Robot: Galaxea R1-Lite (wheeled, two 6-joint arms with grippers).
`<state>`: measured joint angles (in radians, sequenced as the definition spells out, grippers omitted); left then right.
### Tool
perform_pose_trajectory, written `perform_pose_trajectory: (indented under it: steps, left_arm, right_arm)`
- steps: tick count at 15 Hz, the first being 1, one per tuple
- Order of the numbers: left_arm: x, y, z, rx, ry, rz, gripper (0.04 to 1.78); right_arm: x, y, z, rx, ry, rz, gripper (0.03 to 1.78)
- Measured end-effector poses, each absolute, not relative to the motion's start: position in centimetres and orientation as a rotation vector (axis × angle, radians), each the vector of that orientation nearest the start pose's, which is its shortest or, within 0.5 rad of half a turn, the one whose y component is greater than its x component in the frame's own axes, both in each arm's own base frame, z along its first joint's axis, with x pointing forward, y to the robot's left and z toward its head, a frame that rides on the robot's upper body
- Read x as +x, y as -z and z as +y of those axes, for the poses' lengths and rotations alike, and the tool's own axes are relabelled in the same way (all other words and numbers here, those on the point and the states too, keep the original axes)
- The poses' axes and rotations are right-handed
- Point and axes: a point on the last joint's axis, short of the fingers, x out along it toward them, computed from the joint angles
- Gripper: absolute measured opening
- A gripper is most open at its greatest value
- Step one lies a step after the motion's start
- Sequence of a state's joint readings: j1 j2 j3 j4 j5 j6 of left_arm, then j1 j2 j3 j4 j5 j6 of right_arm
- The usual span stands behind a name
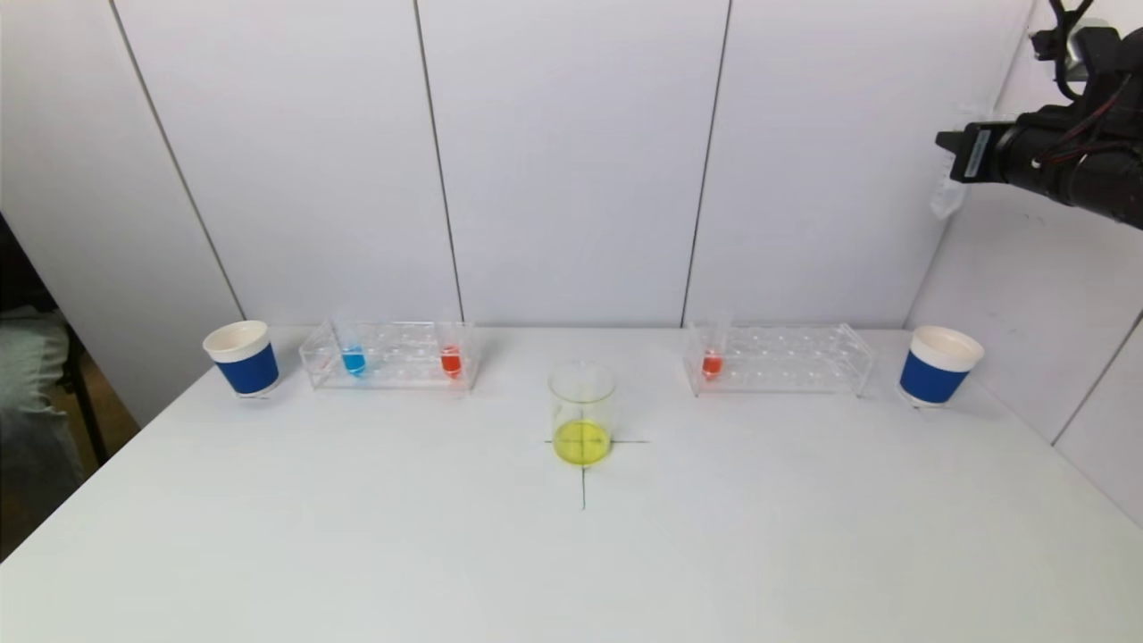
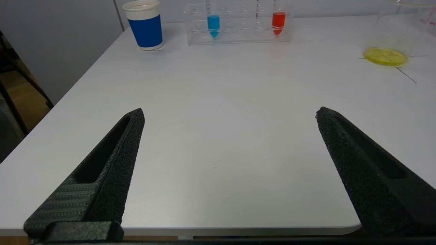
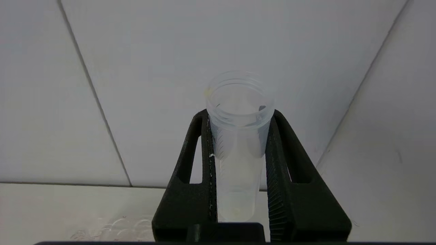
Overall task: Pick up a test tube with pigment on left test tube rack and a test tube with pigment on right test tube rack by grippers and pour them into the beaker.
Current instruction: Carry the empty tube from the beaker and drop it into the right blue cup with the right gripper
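Observation:
The clear beaker [image 1: 581, 411] with yellow liquid stands at the table's centre on a cross mark. The left rack [image 1: 388, 355] holds a blue tube [image 1: 354, 359] and a red tube [image 1: 451, 360]. The right rack [image 1: 781, 359] holds one red tube [image 1: 712, 363]. My right gripper [image 3: 238, 114] is raised high at the far right, above the table, and is shut on a clear, empty-looking test tube [image 3: 238, 163]. My left gripper [image 2: 230, 110] is open and empty over the table's near left edge; it is out of the head view.
Two blue-and-white paper cups stand at the outer ends of the racks, one on the left [image 1: 243, 358] and one on the right [image 1: 938, 364]. White wall panels stand behind the table. The table's left edge drops to the floor.

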<state>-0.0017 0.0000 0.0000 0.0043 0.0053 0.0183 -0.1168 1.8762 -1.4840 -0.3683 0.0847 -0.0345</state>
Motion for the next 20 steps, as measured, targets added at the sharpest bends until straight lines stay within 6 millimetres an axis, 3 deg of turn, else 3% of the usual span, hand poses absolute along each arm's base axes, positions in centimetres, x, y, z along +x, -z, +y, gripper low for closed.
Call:
perform_pose_trajectory:
  steps: [4, 8, 20]
  left_arm:
    - [-2.3, -7.5, 0.0, 0.018, -0.005, 0.004, 1.76]
    - [-2.3, -7.5, 0.0, 0.018, -0.004, 0.004, 1.76]
    - [-2.3, -7.5, 0.0, 0.018, -0.004, 0.004, 1.76]
  right_arm:
    - [38.8, -26.3, -8.9, -0.018, 0.115, 0.076, 0.47]
    - [39.8, -23.5, -11.7, 0.003, 0.152, 0.139, 0.47]
    - [41.0, -16.0, -13.3, 0.026, 0.167, 0.222, 0.47]
